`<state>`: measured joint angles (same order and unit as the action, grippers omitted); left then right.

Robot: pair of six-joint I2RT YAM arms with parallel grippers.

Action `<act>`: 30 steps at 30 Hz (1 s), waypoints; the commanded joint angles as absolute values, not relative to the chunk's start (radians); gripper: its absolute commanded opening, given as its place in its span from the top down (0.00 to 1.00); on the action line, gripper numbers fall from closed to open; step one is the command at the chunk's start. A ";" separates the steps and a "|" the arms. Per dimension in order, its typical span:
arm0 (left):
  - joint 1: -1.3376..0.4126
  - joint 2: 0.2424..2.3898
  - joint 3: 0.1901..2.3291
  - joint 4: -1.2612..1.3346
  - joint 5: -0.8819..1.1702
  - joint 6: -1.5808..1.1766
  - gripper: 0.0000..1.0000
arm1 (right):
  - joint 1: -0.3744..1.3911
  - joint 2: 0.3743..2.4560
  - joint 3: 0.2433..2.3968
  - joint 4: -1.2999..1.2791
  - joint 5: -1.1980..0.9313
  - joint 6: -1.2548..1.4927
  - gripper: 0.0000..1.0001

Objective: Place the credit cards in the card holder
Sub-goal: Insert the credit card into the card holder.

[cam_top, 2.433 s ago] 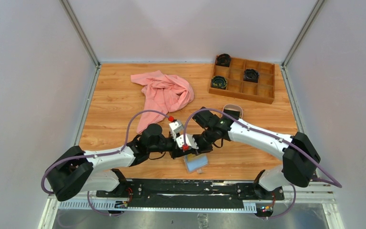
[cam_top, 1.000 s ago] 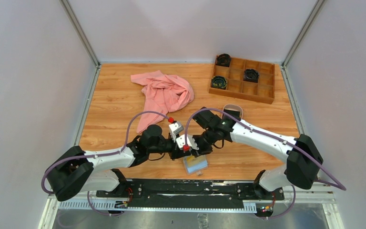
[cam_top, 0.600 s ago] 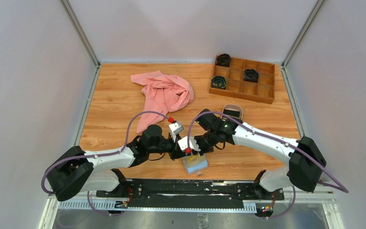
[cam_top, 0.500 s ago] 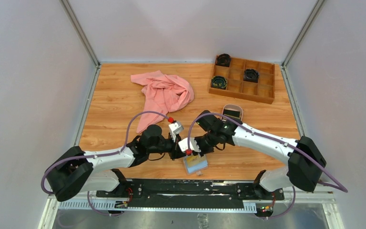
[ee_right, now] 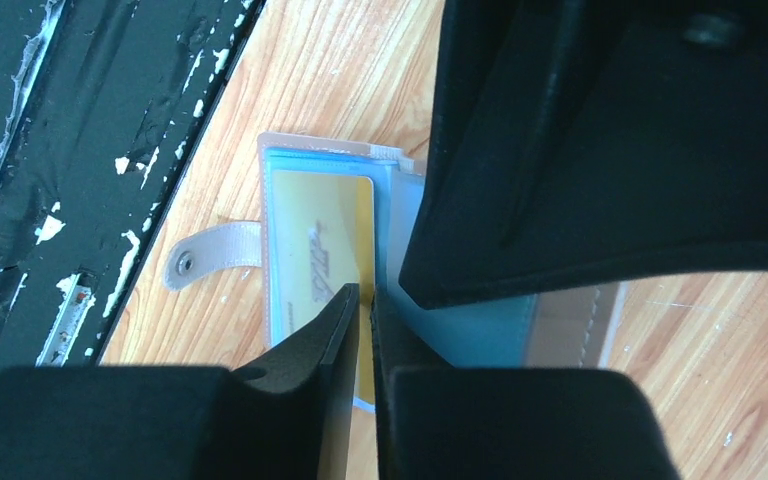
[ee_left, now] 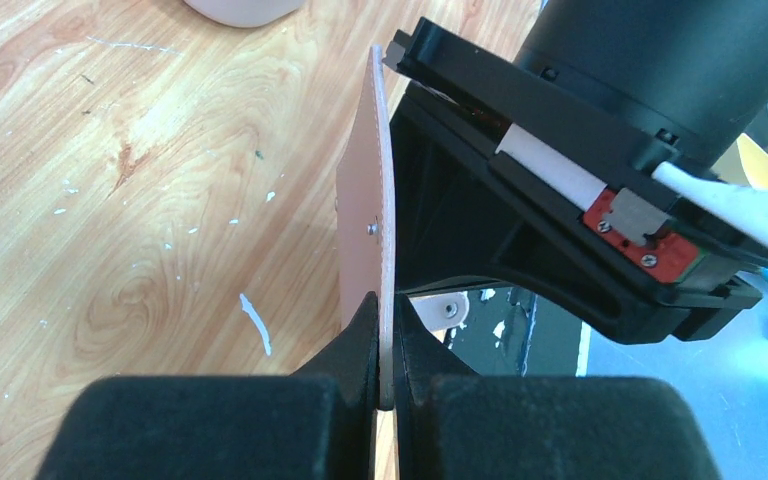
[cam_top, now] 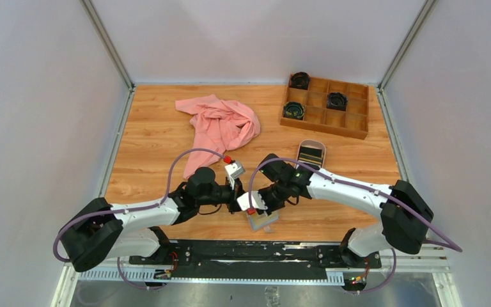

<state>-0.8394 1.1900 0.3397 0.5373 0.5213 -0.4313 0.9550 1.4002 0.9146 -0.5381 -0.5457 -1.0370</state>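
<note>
The tan card holder (cam_top: 265, 222) lies open near the table's front edge, with its light blue pockets (ee_right: 480, 330) facing up. A yellow-gold credit card (ee_right: 320, 240) sits in the left pocket. My left gripper (ee_left: 388, 310) is shut on the holder's tan flap (ee_left: 360, 200) and holds it upright. My right gripper (ee_right: 364, 295) points down at the yellow card's right edge. Its jaws are shut to a thin slit, with nothing clamped between them. In the top view the left gripper (cam_top: 235, 203) and the right gripper (cam_top: 260, 211) crowd together over the holder. A black credit card (cam_top: 309, 155) lies in the oval tray (cam_top: 313, 142).
A crumpled pink cloth (cam_top: 220, 125) lies at the back centre. A wooden compartment box (cam_top: 325, 105) with black coiled items stands at the back right. The black mounting rail (cam_top: 256, 252) runs just beyond the front edge, close to the holder.
My right gripper has slid toward the front edge and now covers the holder's pocket in the top view. Its jaws have narrowed. The left gripper keeps its hold on the flap.
</note>
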 commanded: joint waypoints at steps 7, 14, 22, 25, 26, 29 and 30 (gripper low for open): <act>-0.841 1.170 0.320 0.585 0.521 -0.434 1.00 | 0.969 1.419 0.946 -0.600 -0.562 -1.014 0.86; -0.838 1.187 0.302 0.590 0.466 -0.449 1.00 | 0.901 1.346 0.994 -0.692 -0.705 -1.015 0.82; -0.811 1.237 0.257 0.707 0.348 -0.588 1.00 | 0.844 1.323 0.920 -0.725 -0.787 -1.192 0.73; -0.809 1.257 0.250 0.731 0.341 -0.629 1.00 | 0.844 1.324 0.857 -0.688 -0.772 -1.280 0.68; -0.808 1.263 0.249 0.732 0.337 -0.642 1.00 | 0.843 1.325 0.846 -0.670 -0.763 -1.283 0.67; -0.808 1.277 0.246 0.732 0.328 -0.674 1.00 | 0.844 1.333 0.828 -0.611 -0.724 -1.262 0.65; -0.807 1.280 0.243 0.732 0.323 -0.685 1.00 | 0.843 1.337 0.824 -0.590 -0.708 -1.245 0.64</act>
